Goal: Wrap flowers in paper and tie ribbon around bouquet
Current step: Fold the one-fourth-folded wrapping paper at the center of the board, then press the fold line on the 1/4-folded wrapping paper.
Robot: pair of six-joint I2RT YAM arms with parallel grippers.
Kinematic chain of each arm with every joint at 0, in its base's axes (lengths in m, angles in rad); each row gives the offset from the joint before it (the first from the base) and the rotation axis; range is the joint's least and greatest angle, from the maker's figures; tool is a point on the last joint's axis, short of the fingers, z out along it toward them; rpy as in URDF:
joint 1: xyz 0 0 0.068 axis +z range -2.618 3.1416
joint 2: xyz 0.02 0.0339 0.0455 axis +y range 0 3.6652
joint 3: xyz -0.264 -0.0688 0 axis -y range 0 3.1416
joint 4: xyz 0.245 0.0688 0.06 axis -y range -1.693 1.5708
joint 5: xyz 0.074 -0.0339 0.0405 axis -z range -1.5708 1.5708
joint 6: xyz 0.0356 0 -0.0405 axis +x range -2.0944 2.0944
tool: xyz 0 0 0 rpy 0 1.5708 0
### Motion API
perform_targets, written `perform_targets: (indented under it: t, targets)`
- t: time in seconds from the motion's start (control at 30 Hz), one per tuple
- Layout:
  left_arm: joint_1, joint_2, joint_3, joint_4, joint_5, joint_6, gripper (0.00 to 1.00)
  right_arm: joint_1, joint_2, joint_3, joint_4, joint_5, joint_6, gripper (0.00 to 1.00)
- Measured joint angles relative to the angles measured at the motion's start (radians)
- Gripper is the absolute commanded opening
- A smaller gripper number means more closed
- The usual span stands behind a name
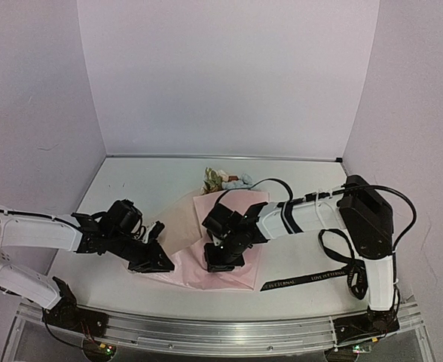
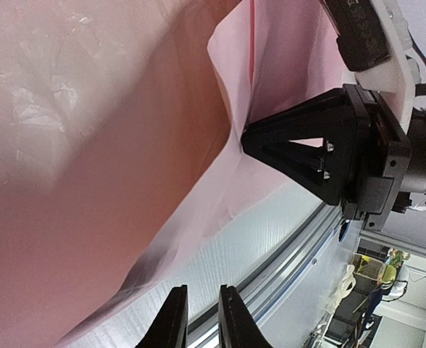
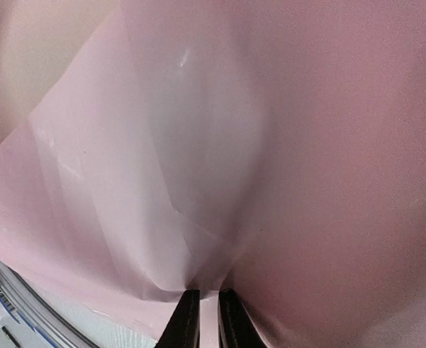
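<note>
Some paper (image 3: 271,145) inside right pincer (image 3: 209,296)

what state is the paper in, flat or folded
Partly folded: the paper curls up on one side, and the right gripper pinches a crease in it.

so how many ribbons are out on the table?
1. The ribbon lies flat on the table, right of the paper, toward the near edge. Another could be hidden under the paper.
</note>
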Motion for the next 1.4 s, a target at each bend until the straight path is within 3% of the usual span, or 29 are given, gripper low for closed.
perform_targets:
  t: [0.53,1.4]
  targets:
    - [-0.069,0.180,-0.001,0.109,-0.052,-0.048,0.14,0.031,-0.094,0.000,-0.030,-0.057,-0.013,0.10]
    - [-0.141,0.170,0.000,0.032,-0.168,-0.060,0.16,0.091,-0.012,-0.011,-0.034,-0.080,0.026,0.08]
